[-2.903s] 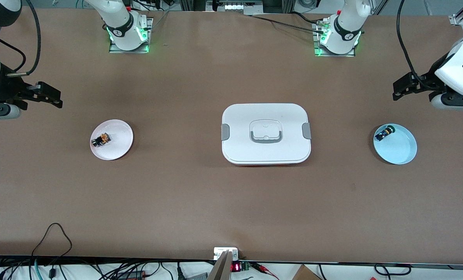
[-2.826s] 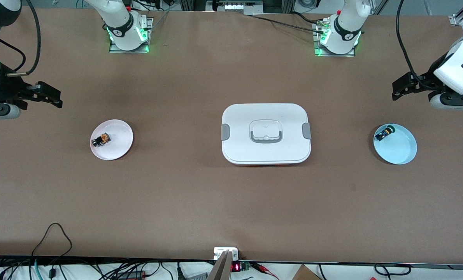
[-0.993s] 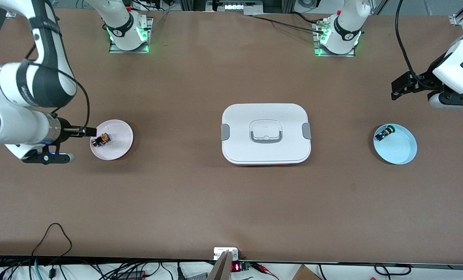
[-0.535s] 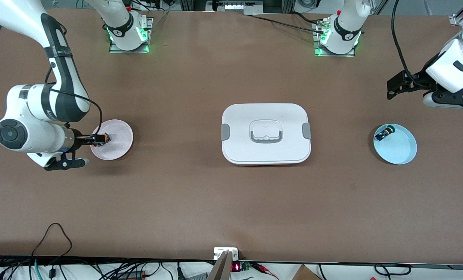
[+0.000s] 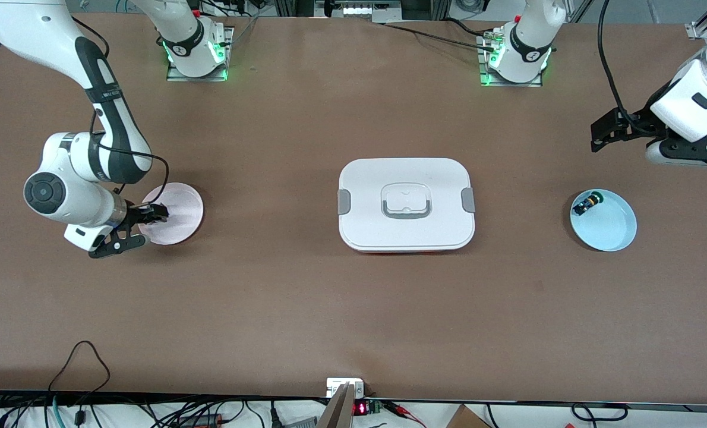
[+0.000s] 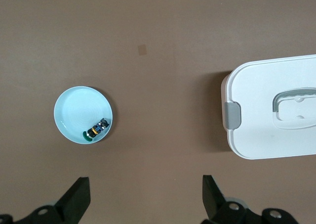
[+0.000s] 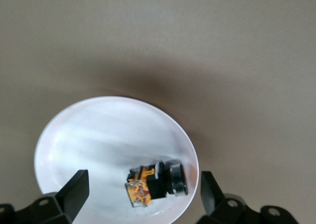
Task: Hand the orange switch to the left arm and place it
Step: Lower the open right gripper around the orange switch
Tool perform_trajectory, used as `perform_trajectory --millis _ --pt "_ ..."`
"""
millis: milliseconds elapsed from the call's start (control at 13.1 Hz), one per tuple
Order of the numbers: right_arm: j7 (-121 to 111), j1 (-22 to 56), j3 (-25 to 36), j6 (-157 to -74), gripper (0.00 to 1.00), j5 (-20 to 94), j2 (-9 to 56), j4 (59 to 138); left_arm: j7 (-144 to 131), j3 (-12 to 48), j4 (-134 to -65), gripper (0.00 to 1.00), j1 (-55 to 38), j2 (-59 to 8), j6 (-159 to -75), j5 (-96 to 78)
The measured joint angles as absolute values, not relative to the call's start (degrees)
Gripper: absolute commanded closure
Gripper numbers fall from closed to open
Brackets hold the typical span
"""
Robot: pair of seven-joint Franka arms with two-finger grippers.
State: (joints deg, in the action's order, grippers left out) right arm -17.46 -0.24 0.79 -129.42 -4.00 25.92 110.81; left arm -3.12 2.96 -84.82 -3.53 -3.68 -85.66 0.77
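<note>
The orange switch (image 7: 155, 184) lies on its side in the pink plate (image 5: 181, 208), near the rim toward the right arm's end of the table. My right gripper (image 5: 155, 212) is low over that plate, open, and hides the switch in the front view. In the right wrist view the switch lies between the two fingers of the right gripper (image 7: 142, 200), and the plate (image 7: 94, 135) looks white. The white box (image 5: 406, 204) sits shut at the table's middle. My left gripper (image 5: 598, 135) is open and empty, held up above the table beside the light blue plate (image 5: 609, 226).
A black switch with a green-yellow tip (image 5: 586, 204) lies in the light blue plate. It also shows in the left wrist view (image 6: 97, 130), with the blue plate (image 6: 74, 108), the box's end (image 6: 266, 115) and the left gripper (image 6: 145, 201). Cables lie along the table's near edge.
My right arm has swung in from the table's end and come down to the pink plate, so its gripper now covers the orange switch. My left arm has shifted only slightly.
</note>
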Motion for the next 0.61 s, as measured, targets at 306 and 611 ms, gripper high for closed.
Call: perform_trajectory --millis 306,611 --pt "-21.03 -1.97 0.78 -133.25 0.00 -4.00 28.05 111.52 -3.12 2.96 -84.82 0.00 -3.53 -3.69 -85.66 0.77" --pt "-21.16 -1.96 -0.89 -134.57 0.00 -4.00 29.18 111.53 -3.12 2.96 -84.82 0.00 -3.53 -3.70 -85.66 0.77"
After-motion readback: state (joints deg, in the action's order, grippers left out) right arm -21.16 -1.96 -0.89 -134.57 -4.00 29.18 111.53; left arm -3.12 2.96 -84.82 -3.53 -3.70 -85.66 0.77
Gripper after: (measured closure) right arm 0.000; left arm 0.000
